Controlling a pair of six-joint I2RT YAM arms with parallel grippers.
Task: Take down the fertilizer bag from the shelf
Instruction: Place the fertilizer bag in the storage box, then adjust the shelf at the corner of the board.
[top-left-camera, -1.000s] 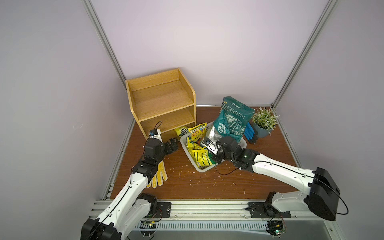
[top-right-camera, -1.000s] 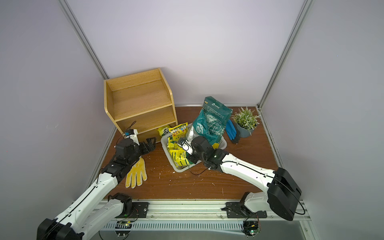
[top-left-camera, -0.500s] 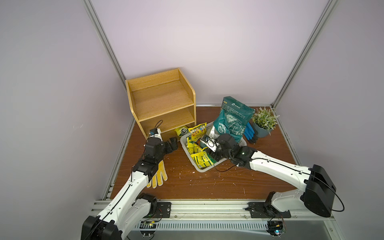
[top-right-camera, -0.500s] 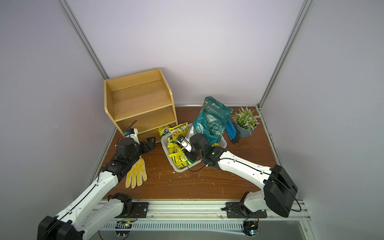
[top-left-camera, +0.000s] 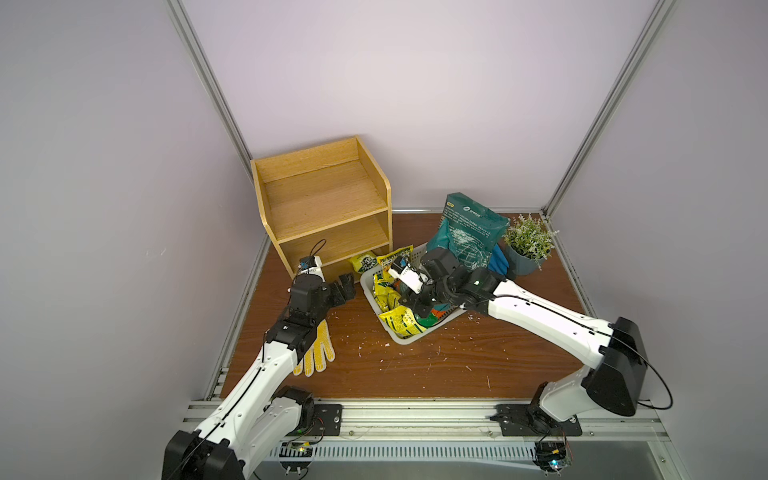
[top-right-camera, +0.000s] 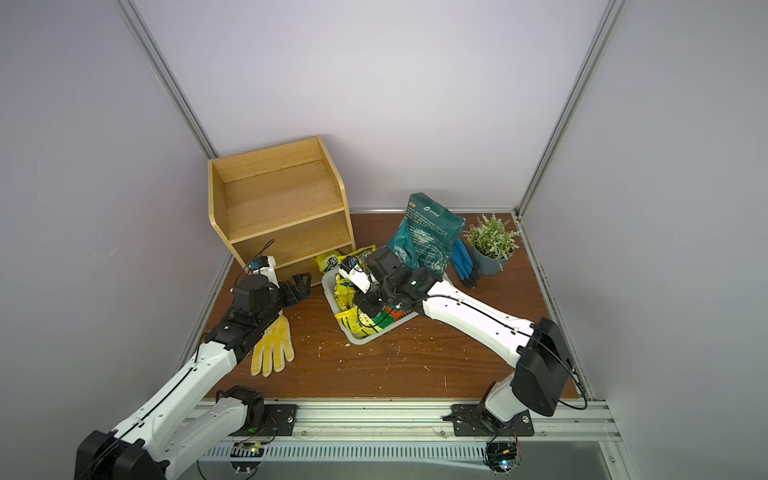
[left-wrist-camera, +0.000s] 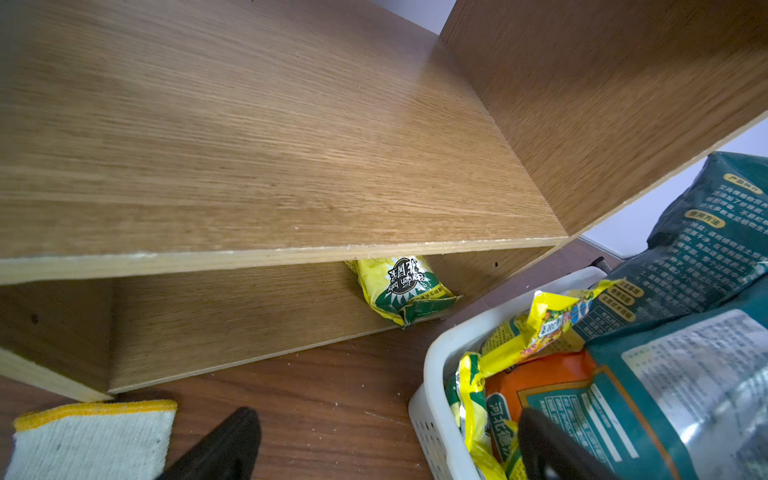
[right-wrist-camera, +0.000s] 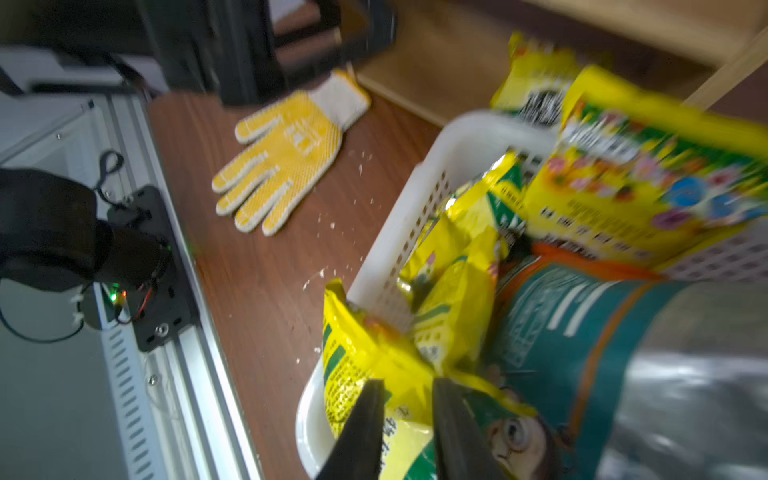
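The light-wood shelf (top-left-camera: 328, 199) (top-right-camera: 282, 199) stands at the back left. A yellow-green fertilizer bag (top-left-camera: 365, 262) (top-right-camera: 328, 262) (left-wrist-camera: 401, 291) lies at the right end of its bottom tier. My left gripper (top-left-camera: 343, 286) (top-right-camera: 299, 286) (left-wrist-camera: 386, 449) hovers low in front of that tier, open and holding nothing, left of the white basket (top-left-camera: 399, 338) (top-right-camera: 361, 341) (left-wrist-camera: 432, 374) (right-wrist-camera: 399, 232). My right gripper (top-left-camera: 415, 309) (top-right-camera: 368, 309) (right-wrist-camera: 407, 399) points down into the basket's near corner. Its jaws are part open above a yellow bag (right-wrist-camera: 374, 365) lying there, holding nothing.
The basket holds several yellow bags and a teal-and-orange one. A large teal bag (top-left-camera: 469, 237) leans behind it, with a blue glove (top-left-camera: 498, 262) and a potted plant (top-left-camera: 528, 245) to its right. A yellow glove (top-left-camera: 316, 353) lies under my left arm. White crumbs dot the brown table.
My right gripper has swung round over the basket and risen slightly. Its jaws were shut and have begun to open above a yellow bag. The left arm has stayed put.
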